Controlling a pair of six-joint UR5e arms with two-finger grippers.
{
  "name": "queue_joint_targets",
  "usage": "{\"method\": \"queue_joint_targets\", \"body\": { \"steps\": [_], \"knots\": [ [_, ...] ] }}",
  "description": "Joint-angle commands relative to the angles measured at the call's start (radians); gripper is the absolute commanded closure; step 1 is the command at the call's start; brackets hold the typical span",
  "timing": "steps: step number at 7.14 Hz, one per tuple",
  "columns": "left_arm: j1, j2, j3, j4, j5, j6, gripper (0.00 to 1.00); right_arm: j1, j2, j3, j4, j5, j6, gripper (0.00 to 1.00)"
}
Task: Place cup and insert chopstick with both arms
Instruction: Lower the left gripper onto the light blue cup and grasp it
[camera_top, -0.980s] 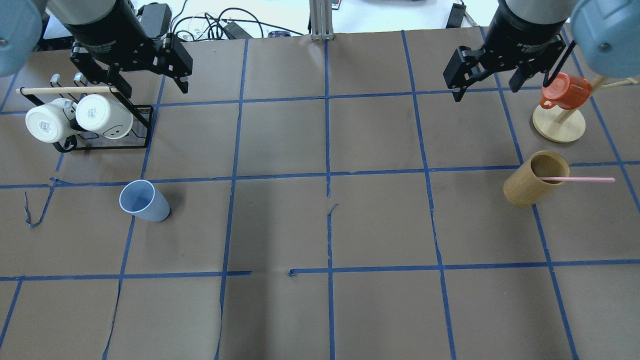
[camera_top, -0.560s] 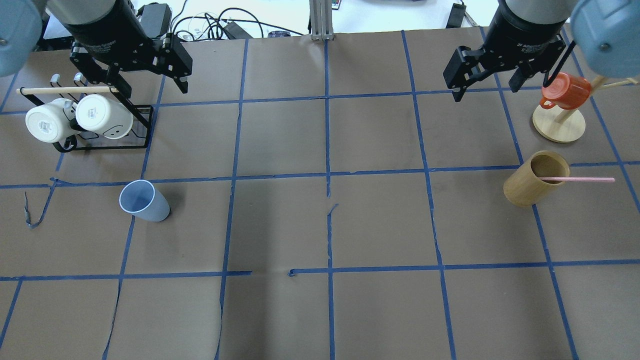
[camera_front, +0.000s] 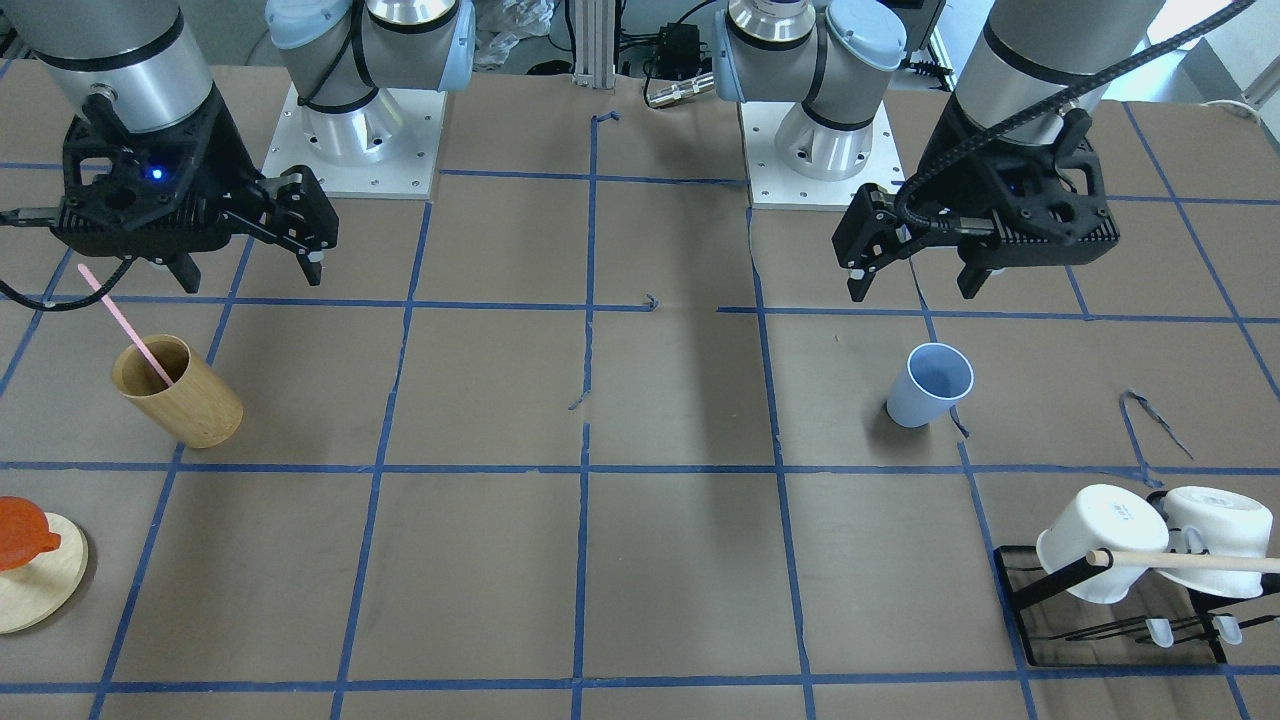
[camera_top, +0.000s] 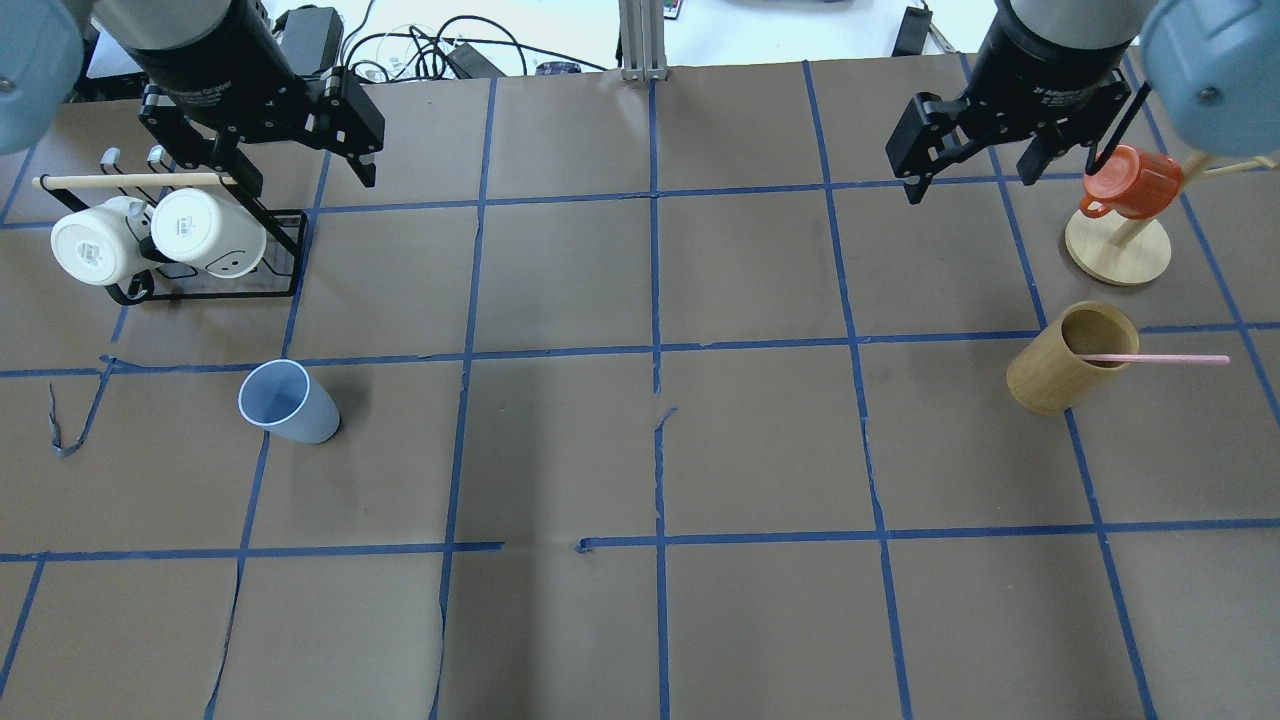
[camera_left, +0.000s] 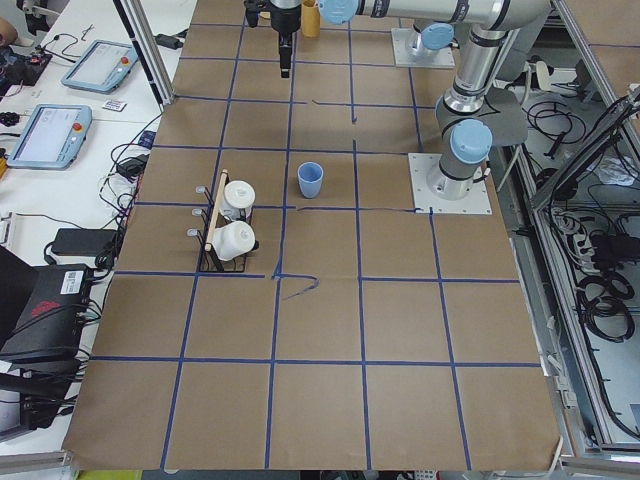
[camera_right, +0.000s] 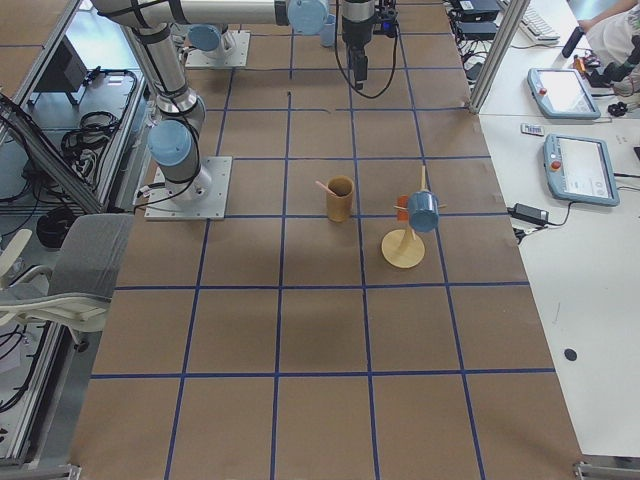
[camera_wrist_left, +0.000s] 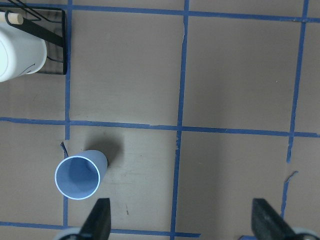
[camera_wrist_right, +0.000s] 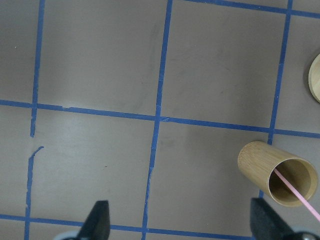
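Brown-papered bench (camera_top: 560, 280) showed you nothing done yet: the cup (camera_top: 288, 401) stood free at 9 o'clock, the chopstick (camera_top: 1160, 358) leaned in the wooden cup (camera_top: 1060, 375) at 3 o'clock, and left gripper (camera_top: 308, 180) and right gripper (camera_top: 970, 185) hung spread wide, empty

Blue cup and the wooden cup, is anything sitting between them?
Nothing. In the overhead view, only bare brown paper with blue tape lines stretches from the blue cup to the wooden cup.

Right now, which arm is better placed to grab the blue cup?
Left: the left gripper hangs open on the side of the blue cup; the right gripper is across the table.
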Motion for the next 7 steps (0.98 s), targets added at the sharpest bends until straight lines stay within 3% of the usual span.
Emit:
{"method": "queue_joint_targets", "body": {
  "steps": [1, 3, 7],
  "knots": [
    [0.002, 0.003, -0.014, -0.013, 0.004, 0.012, 0.0, 0.0, 0.0, -0.001, -0.014, 0.001, 0.002, 0.0],
    [0.044, 0.006, -0.173, 0.009, 0.009, 0.078, 0.0, 0.001, 0.0, -0.001, -0.021, -0.001, 0.003, 0.0],
    [0.198, -0.017, -0.5, 0.295, 0.087, 0.277, 0.0, 0.001, 0.0, -0.001, -0.021, -0.001, 0.003, 0.0]
  ]
}}
